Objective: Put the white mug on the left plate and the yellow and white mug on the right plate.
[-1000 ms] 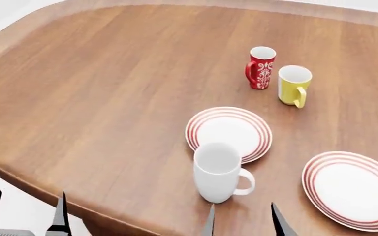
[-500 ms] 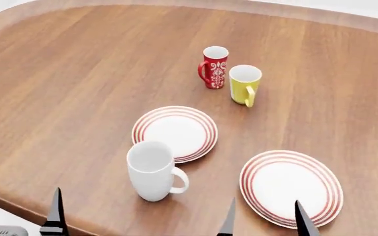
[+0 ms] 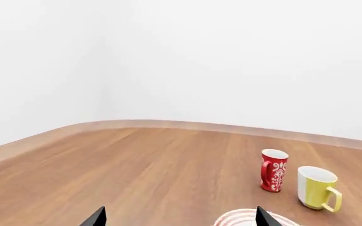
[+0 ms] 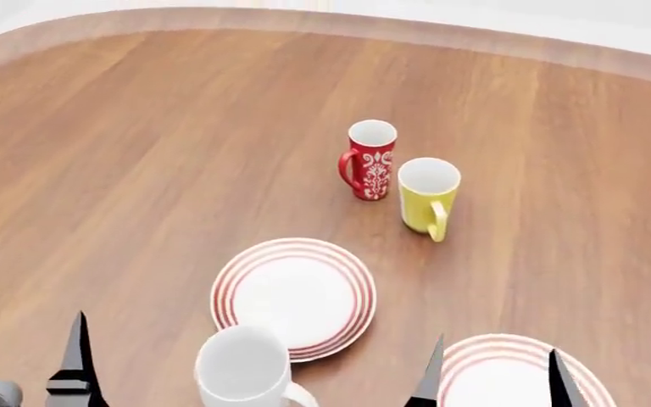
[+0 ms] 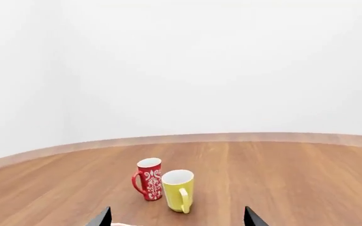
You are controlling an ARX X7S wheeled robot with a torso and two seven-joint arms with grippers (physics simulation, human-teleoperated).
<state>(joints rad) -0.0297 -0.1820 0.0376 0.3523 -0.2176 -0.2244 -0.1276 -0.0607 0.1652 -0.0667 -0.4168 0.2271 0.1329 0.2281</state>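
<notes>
The white mug (image 4: 244, 370) stands at the near table edge, just in front of the left plate (image 4: 294, 296). The right plate (image 4: 501, 375) lies at the near right, partly cut off. The yellow and white mug (image 4: 429, 197) stands upright beyond the plates, handle toward me; it also shows in the left wrist view (image 3: 317, 187) and the right wrist view (image 5: 178, 190). My left gripper (image 4: 20, 373) is open and empty at the near left. My right gripper (image 4: 493, 383) is open and empty above the right plate. The left plate's edge shows in the left wrist view (image 3: 241, 219).
A red mug with white pattern (image 4: 369, 159) stands beside the yellow mug, to its left; it also shows in the left wrist view (image 3: 273, 170) and the right wrist view (image 5: 147, 179). The wooden table (image 4: 133, 170) has a curved far edge. White walls lie beyond.
The head view has shifted forward: mugs and plates sit lower in the picture, and the white mug and right plate are now partly cut off. Nothing on the table has moved.
</notes>
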